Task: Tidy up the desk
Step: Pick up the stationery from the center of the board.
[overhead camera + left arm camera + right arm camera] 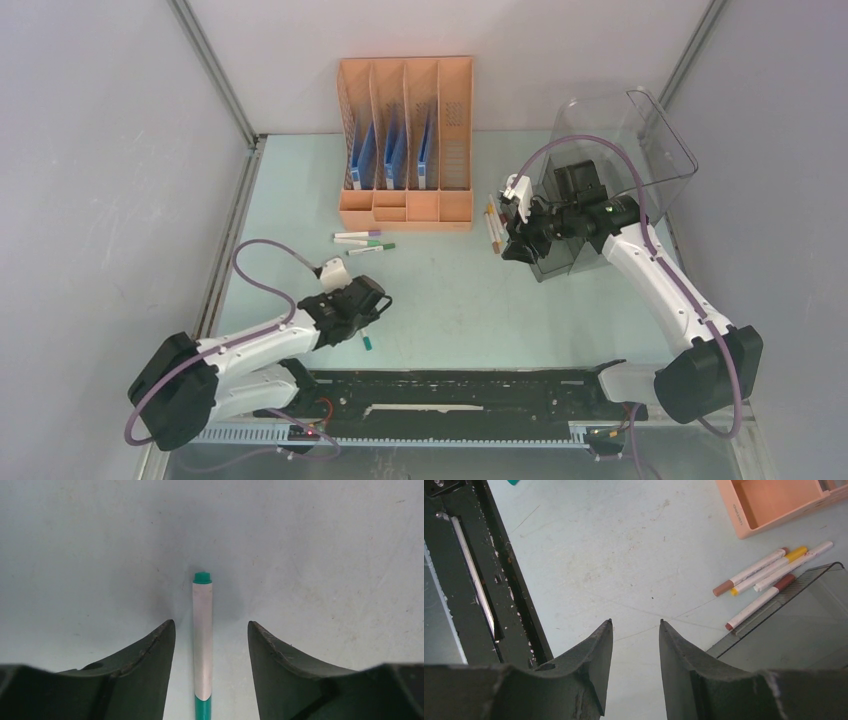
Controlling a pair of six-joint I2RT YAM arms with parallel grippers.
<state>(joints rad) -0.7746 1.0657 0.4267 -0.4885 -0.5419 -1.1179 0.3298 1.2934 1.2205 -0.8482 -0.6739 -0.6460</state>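
The left fingers [145, 675] stand apart astride a green-tipped marker [202, 645] on the table [325, 555], not touching it. The right fingers [589, 675] are parted and empty; four markers [764, 573] lie ahead to their right.

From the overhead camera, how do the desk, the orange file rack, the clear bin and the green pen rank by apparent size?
1. the desk
2 and 3. the orange file rack and the clear bin: roughly alike, and the bin is partly covered, so unranked
4. the green pen, only its tip showing
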